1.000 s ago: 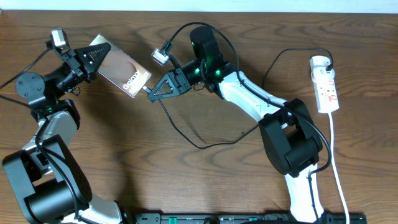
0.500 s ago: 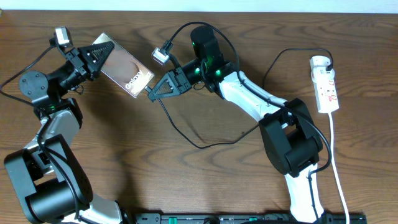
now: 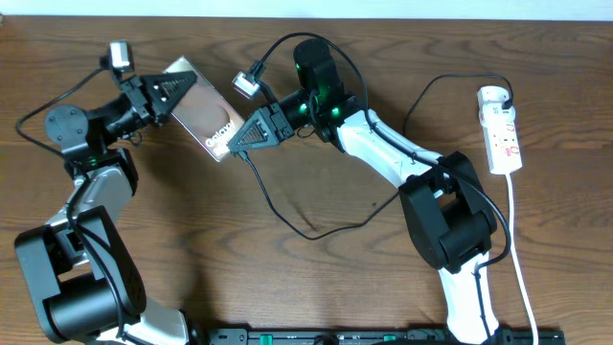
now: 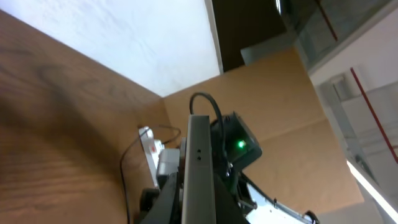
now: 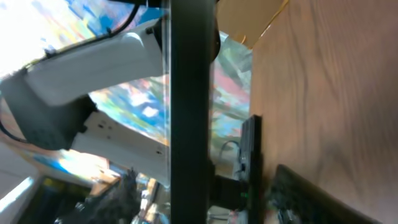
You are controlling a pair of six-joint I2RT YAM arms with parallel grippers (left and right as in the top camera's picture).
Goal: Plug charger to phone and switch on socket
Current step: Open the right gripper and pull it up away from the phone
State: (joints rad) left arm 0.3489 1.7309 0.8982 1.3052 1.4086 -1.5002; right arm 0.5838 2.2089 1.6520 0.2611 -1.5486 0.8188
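The phone (image 3: 201, 107) is held flat off the table, with my left gripper (image 3: 170, 94) shut on its upper end. In the left wrist view the phone (image 4: 199, 162) is a grey strip rising between my jaws. My right gripper (image 3: 235, 144) has its fingertips right at the phone's lower end, where the charger's tip is hidden. Those jaws are parted. The charger cable (image 3: 306, 228) loops across the wood to its black plug (image 3: 500, 96) in the socket (image 3: 504, 134) at the far right. The socket's switch is too small to read.
A white cord (image 3: 517, 249) runs from the socket toward the front edge. A black rail (image 3: 383, 337) lies along the front. The right arm's base (image 3: 448, 220) stands between the cable loop and the socket. A dark upright bar (image 5: 189, 112) blocks the middle of the right wrist view.
My left arm has carried the phone to the right, so its lower end now meets the right fingertips. The right arm has stayed where it was.
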